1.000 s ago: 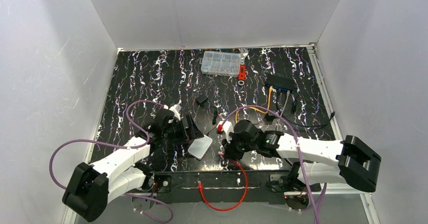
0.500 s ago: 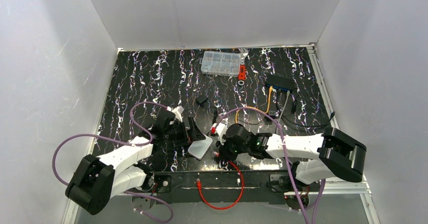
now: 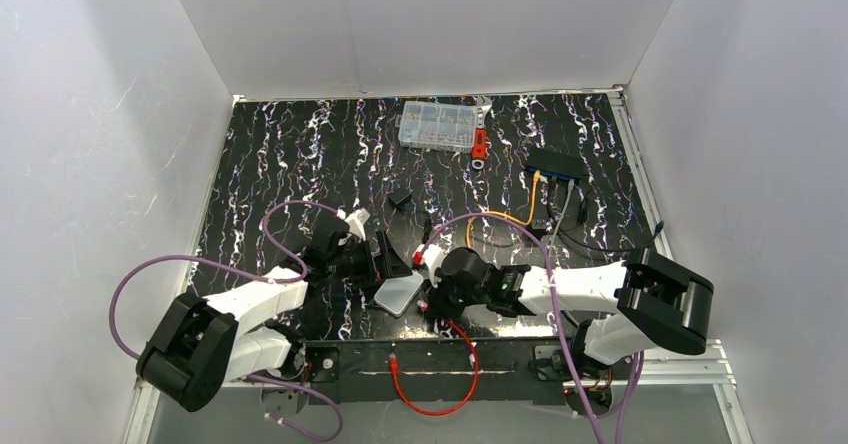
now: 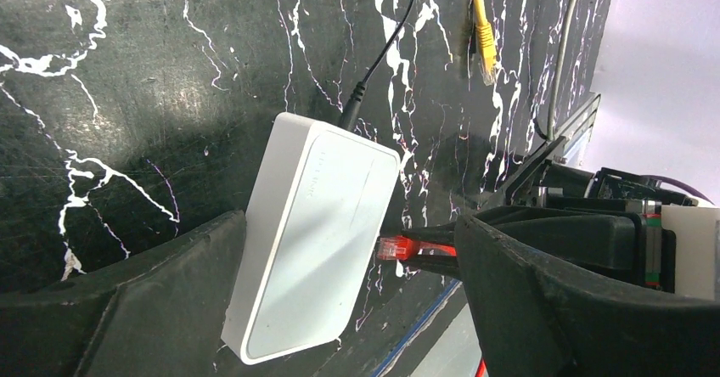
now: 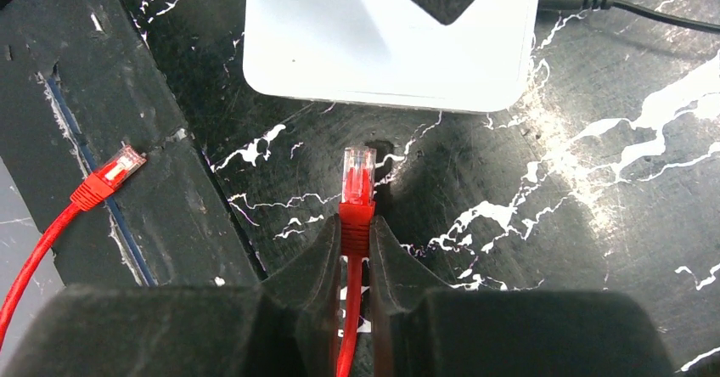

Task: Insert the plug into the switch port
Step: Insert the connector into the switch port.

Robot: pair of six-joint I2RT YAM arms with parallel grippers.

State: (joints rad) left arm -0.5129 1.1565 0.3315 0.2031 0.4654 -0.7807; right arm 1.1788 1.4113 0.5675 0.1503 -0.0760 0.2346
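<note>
White walls [image 3: 420,34] stand around a black bench [image 3: 300,154] with white streaks like marble; it looks hard and a bit shiny. We think the job has got to its own plug already. The plug [image 4: 486,53] is in the right gripper, near the white box. It is a little clear hard tip on a thin, bendy red cable. The switch is the flat white box, close to both grippers, in the lower middle of the top view. Its holes are hidden from us.

The right gripper [image 5: 357,228] is pinching the red wire [image 5: 351,296] just behind its red connector [image 5: 357,182]. The connector has a clear tip and points at the white box [image 5: 340,46], near it but not touching. The white box is smooth with round corners, and a black lead [image 5: 645,9] goes into one side. The left gripper [image 4: 348,241] is spread wide, one finger on each side of the white box, and holds nothing.

For the task, we think the next move is to push the held red plug into the white switch. The tip must be lined up straight, since the hole is small and square. The soft cable may tug it sideways.
</note>
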